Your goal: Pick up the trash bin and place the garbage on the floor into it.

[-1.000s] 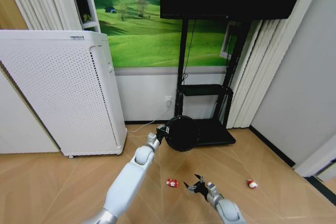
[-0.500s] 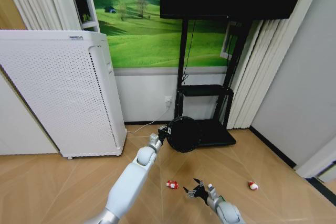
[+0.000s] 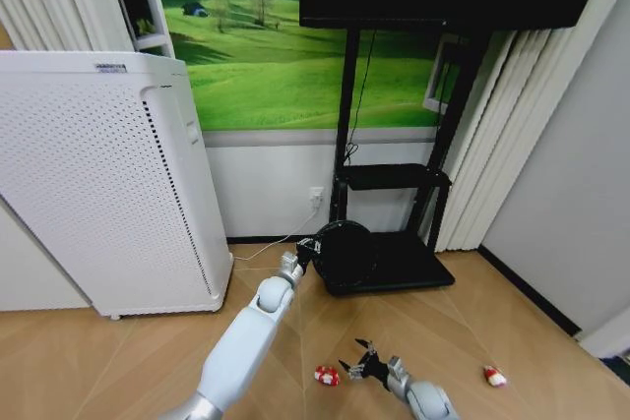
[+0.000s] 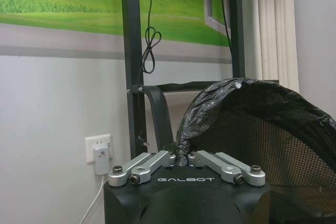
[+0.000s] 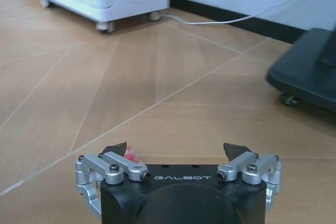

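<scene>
The left end effector (image 3: 307, 249) holds the trash bin (image 3: 345, 252) aloft by its rim while the right end effector (image 3: 362, 365), fingers spread, has edged closer to the red-and-white wrapper (image 3: 326, 376) on the floor (image 3: 118, 361).

White perforated appliance (image 3: 98, 179) beside black stand (image 3: 389, 184) — landscape mural (image 3: 266, 56) behind.

The trash bin (image 3: 345, 252) hangs in the left gripper (image 3: 306, 249), before the TV stand (image 3: 394, 263). Below on the floor (image 3: 118, 361), the right gripper (image 3: 362, 365) sits just right of a wrapper (image 3: 326, 376); another scrap (image 3: 494, 377) lies farther right.
</scene>
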Robot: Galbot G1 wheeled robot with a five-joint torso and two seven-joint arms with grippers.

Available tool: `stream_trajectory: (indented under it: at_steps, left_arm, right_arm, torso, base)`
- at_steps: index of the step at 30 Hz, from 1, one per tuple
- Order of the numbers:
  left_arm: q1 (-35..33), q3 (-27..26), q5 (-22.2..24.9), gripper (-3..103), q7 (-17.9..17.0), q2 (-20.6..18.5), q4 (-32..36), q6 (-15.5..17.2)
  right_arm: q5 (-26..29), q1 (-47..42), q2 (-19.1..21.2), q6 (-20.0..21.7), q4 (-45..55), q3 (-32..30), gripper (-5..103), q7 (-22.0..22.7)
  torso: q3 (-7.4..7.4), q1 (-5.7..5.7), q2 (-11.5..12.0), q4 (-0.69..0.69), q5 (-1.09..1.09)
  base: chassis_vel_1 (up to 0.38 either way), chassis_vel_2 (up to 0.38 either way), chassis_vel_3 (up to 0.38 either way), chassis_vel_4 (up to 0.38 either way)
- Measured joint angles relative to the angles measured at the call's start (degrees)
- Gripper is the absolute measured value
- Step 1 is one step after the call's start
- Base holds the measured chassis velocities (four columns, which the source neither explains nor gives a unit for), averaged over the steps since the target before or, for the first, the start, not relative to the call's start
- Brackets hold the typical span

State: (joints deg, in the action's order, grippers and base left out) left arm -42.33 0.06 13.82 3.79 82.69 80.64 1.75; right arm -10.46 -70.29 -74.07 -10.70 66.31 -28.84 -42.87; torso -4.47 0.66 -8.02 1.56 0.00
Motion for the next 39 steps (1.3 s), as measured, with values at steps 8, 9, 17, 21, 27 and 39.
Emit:
stream_trajectory:
  at_steps: [8,9,17,21,27,39]
  left_arm:
    - [-0.3,-0.4,0.0,4,0.1,0.1,0.4,0.0]
    - [-0.4,-0.6,0.1,4,0.1,0.1,0.5,0.0]
    - [-1.5,-1.9,0.1,4,0.6,-0.4,1.7,0.0]
    - [-2.2,-2.5,0.1,4,0.8,-0.5,2.2,-0.1]
    - [-2.7,-2.9,0.1,4,1.0,-0.6,2.5,-0.2]
    - [-3.1,-3.3,0.1,4,1.0,-0.7,2.9,-0.3]
  right_arm:
    - [-7.5,5.1,-0.8,-6.4,-6.3,1.4,100,-3.7]
    - [-8.1,5.6,-0.8,-6.7,-6.6,2.0,100,-3.8]
    - [-11.7,7.9,-0.5,-7.5,-9.1,6.1,100,-4.0]
    - [-15.4,9.7,-0.6,-9.5,-11.5,8.1,100,-3.3]
    - [-18.2,11.3,-1.2,-10.1,-13.8,9.1,100,-2.3]
    - [-21.4,13.3,-2.4,-10.5,-19.6,10.9,100,0.0]
  torso:
    - [0.00,-0.01,0.0,-0.03,0.01]
    - [0.00,-0.01,0.0,-0.03,0.00]
    - [-0.01,0.00,0.0,-0.02,0.01]
    - [-0.01,0.00,0.0,-0.02,0.01]
    - [-0.01,0.00,0.0,-0.02,0.00]
    - [-0.01,0.00,0.0,-0.02,0.00]
  base:
    - [0.023,-0.014,-0.018,0.016]
    - [0.000,0.000,0.000,0.000]
    - [0.000,0.000,0.000,0.000]
    - [0.000,0.000,0.000,0.000]
    - [0.000,0.000,0.000,0.000]
    - [0.000,0.000,0.000,0.000]
